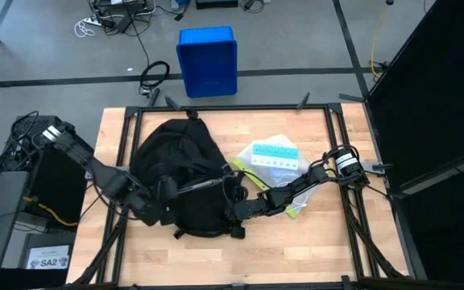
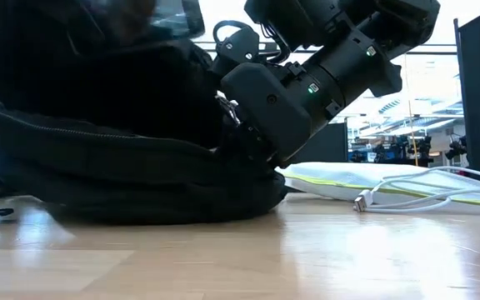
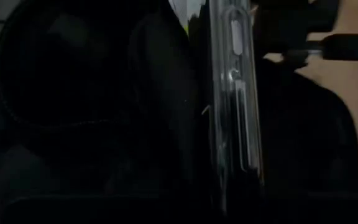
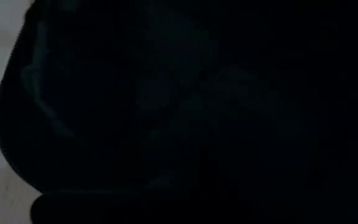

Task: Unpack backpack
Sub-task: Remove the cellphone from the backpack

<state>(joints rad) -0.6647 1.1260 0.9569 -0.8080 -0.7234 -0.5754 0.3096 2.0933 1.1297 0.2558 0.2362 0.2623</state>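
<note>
Two dark arms meet at the backpack, a large rounded bag of black fabric lying flat near the middle of the light wooden table. In the low view its soft, creased bulk fills the near left. The right gripper presses into the bag's right edge. The left gripper is at the bag's lower left side. Whether either gripper's fingers are spread or closed cannot be told, since black fabric hides them. In the left wrist view, a clear, rigid plastic piece stands against the dark cloth, possibly a case. Beside the bag to the right lie a thin white cable and a flat pale pouch. Beyond the table, a blue plastic bin stands on the grey floor.
</note>
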